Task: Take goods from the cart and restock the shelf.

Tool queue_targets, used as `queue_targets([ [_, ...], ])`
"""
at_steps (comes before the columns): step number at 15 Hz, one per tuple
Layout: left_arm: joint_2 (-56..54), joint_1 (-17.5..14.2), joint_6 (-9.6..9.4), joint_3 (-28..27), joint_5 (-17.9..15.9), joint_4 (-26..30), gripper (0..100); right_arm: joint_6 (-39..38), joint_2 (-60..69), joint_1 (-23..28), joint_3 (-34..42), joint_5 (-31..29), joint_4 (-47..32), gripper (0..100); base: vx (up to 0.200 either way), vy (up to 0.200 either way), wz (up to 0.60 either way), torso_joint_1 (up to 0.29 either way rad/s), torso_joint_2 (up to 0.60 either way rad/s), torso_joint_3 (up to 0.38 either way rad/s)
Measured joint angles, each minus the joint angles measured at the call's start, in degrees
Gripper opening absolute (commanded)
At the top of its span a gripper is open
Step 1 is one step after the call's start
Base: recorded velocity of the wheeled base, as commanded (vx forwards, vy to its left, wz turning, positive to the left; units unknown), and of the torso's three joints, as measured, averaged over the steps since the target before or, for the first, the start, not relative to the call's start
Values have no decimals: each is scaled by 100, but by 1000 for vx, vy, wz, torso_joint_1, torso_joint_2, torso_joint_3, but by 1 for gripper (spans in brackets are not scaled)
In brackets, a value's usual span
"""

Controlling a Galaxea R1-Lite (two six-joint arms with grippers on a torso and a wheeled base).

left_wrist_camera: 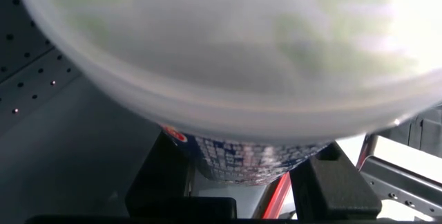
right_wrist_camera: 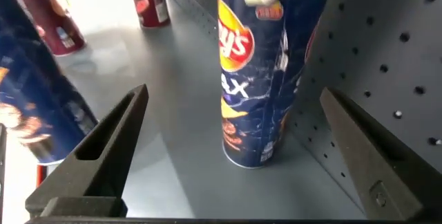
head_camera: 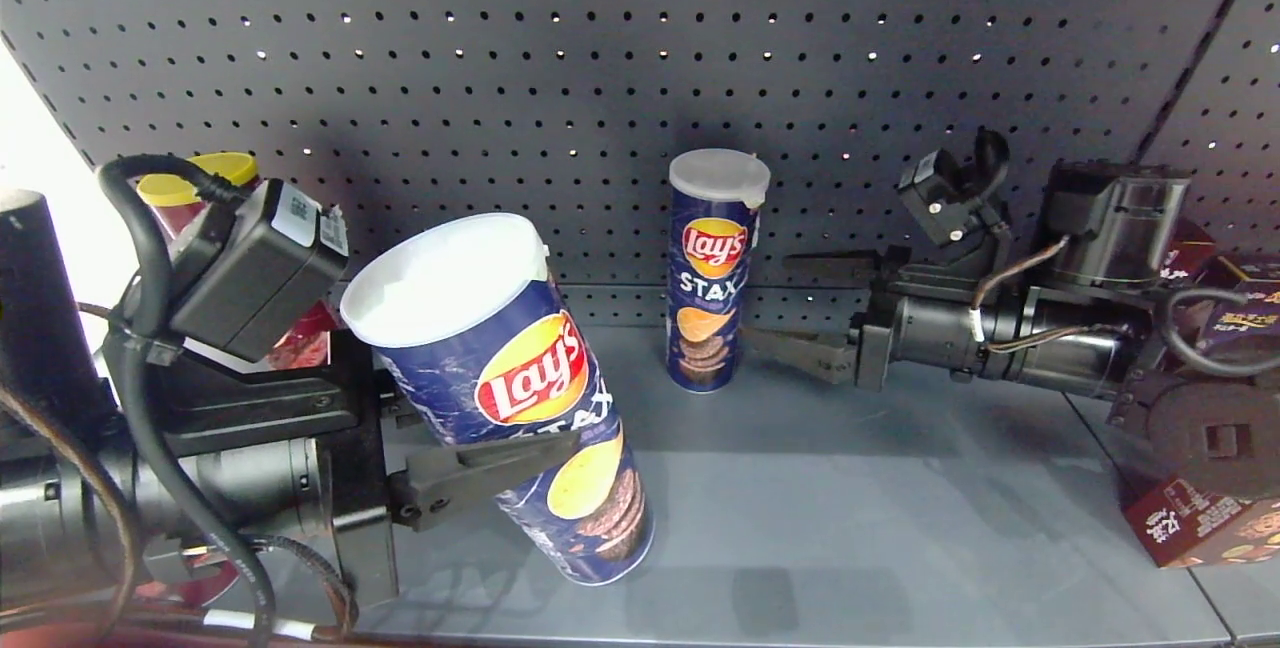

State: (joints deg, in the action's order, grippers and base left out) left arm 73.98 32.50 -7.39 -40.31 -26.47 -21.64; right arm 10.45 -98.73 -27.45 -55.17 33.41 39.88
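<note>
Red cans (right_wrist_camera: 150, 3) stand beyond the upright blue can (right_wrist_camera: 252, 79), seen from right wrist.

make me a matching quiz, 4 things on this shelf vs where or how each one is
Things
1. tilted blue chip can
2. upright blue chip can
3. right gripper
4. brown box

Place or state
A. open, beside the standing can
B. at the right end of the shelf
C. clamped in the left gripper
D. standing near the pegboard

Pairs: 1-C, 2-D, 3-A, 4-B
</note>
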Motion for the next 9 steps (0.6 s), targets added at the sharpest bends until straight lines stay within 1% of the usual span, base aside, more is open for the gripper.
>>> queue_targets([
  [9, -12, -9, 2, 22, 0, 0, 0, 184, -761, -2, -395, -33, 41, 100, 0, 0, 0, 0, 0, 0],
])
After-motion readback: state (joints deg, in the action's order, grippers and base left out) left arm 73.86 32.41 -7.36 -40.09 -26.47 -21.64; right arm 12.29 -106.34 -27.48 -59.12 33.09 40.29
